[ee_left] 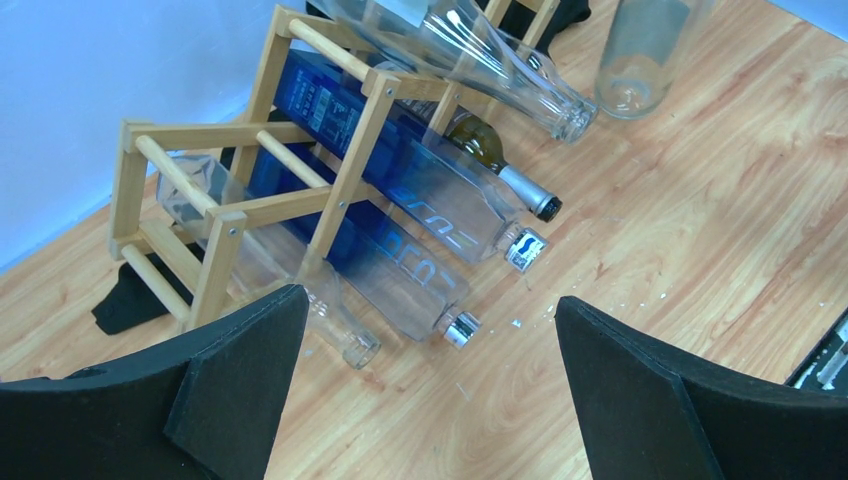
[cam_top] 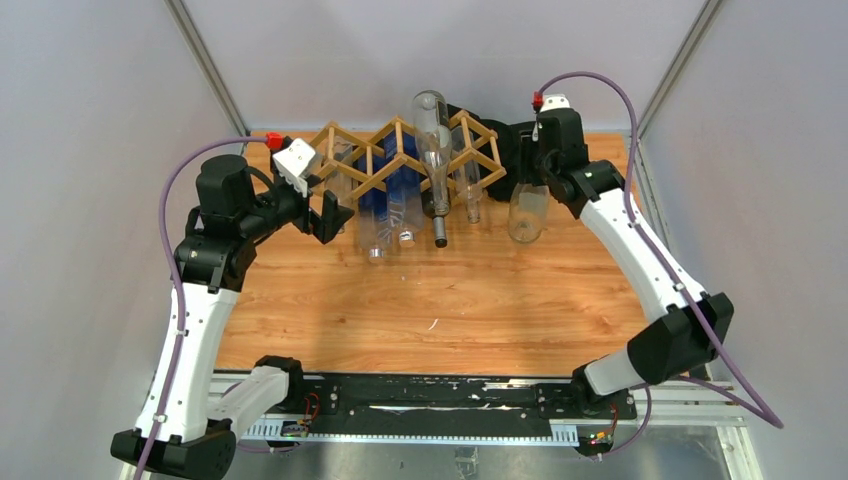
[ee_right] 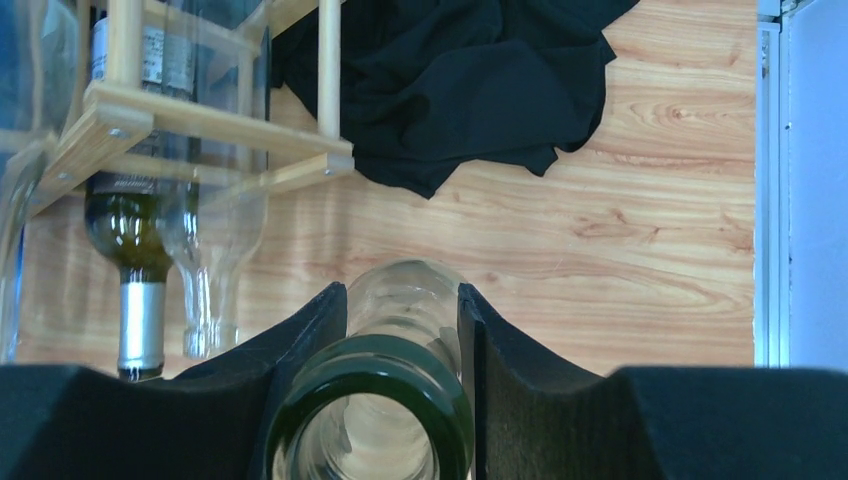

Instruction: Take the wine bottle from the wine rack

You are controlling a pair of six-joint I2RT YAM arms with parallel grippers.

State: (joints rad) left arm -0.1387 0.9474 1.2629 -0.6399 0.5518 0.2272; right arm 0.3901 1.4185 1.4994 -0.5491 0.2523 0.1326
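The light-wood lattice wine rack (cam_top: pixel 400 150) stands at the back of the table and holds several bottles. My right gripper (cam_top: pixel 537 178) is shut on the neck of a clear wine bottle (cam_top: pixel 527 212), held upright just right of the rack and clear of its cells. In the right wrist view my gripper (ee_right: pixel 402 312) has a finger on each side of that bottle's neck (ee_right: pixel 405 290). The rack (ee_right: pixel 200 115) is at the upper left. My left gripper (cam_top: pixel 328 215) is open and empty at the rack's left end. In the left wrist view my gripper (ee_left: pixel 428 300) hovers over bare wood near the rack (ee_left: pixel 230 215).
Two blue bottles (ee_left: pixel 420 190), a dark green foil-capped bottle (ee_right: pixel 135 260) and clear bottles lie in the rack with their necks toward me. One clear bottle (cam_top: pixel 432 130) lies across the top. A black cloth (ee_right: pixel 450 80) is heaped behind the rack's right end. Walls close in on both sides.
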